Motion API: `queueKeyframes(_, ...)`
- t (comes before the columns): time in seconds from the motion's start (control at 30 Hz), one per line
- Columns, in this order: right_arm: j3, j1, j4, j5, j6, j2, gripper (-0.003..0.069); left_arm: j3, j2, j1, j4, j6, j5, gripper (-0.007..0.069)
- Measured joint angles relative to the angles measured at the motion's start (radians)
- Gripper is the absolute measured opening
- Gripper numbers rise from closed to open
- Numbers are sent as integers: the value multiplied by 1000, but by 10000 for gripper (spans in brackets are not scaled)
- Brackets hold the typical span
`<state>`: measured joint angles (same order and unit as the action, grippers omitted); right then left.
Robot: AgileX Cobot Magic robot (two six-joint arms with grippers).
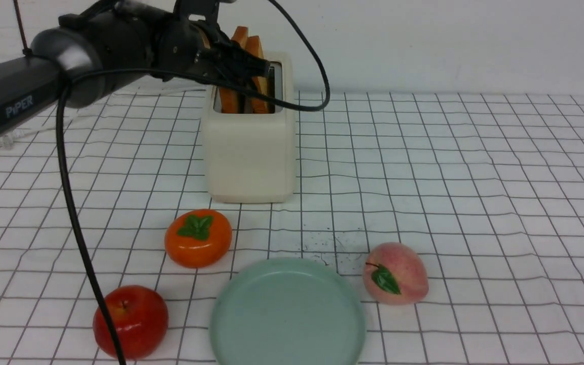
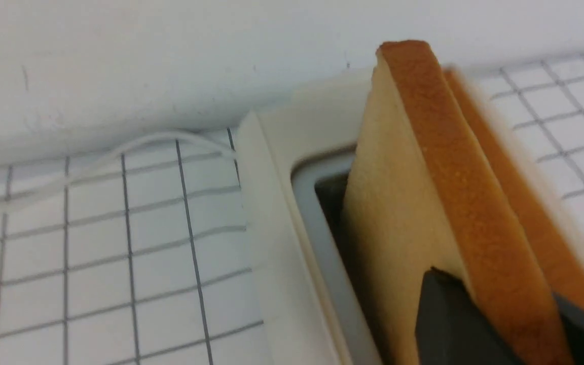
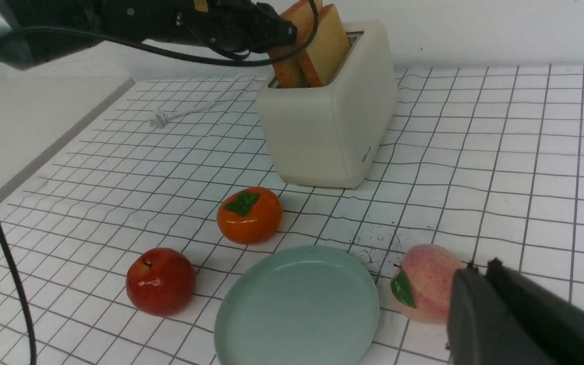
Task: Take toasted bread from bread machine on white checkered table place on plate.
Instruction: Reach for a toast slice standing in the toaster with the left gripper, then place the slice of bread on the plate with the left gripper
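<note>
Left hand [image 1: 251, 66]: over the toaster [image 1: 249, 147], fingers [image 2: 449, 319] pressed on both faces of one toast slice [image 2: 403, 203], clamped on it.
Toast: both slices stood in the slots, none out.
Plate [image 1: 231, 324]: bare, on the surface [image 1: 474, 177] in front of the toaster.
Right hand [image 3: 482, 266]: high above the table, fingers together, holding nothing.
Progress: early; lifting, carrying and setting down all left.

The word "PiPER" stands in pale letters on the dark link of the left arm [image 1: 18, 106], while a small dark mark [image 3: 366, 154] low on the bread machine [image 3: 332, 116] (its side, in the right wrist view) is too small to read.
</note>
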<state>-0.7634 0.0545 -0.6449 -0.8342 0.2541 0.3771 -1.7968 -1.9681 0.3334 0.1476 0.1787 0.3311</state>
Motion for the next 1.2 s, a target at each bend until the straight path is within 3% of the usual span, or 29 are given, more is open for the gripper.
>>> queueKeyframes(0.27, 0, 0, -14, 2, 23, 0, -6, 0, 275, 0, 12, 14, 99, 99)
queueKeyframes(0.37, 0, 0, -17, 2, 25, 0, -6, -2, 397, 0, -55, 36, 280, 99)
queueKeyframes(0.43, 0, 0, -22, 2, 25, 0, -6, 23, 485, 0, -176, 13, 428, 99)
queueKeyframes(0.57, 0, 0, -26, -34, 25, 0, -6, 232, 592, 0, -522, -157, 575, 99)
queueKeyframes(0.6, 0, 0, -26, -37, 25, 0, -6, 247, 596, 0, -542, -168, 581, 99)
queueKeyframes(0.67, 0, 0, -26, -77, 26, 0, -3, 488, 635, 0, -801, -321, 592, 99)
queueKeyframes(0.73, 0, 0, -26, -93, 26, 0, -3, 573, 642, 0, -883, -398, 582, 99)
queueKeyframes(0.8, 0, 0, -26, -112, 26, 0, -2, 773, 639, 0, -1091, -583, 532, 99)
queueKeyframes(1.0, 0, 0, -44, -112, 26, 0, -1, 940, 594, 0, -1333, -858, 430, 99)
queueKeyframes(1.2, 0, 0, -66, -111, 26, 0, 0, 948, 494, 0, -1362, -915, 418, 99)
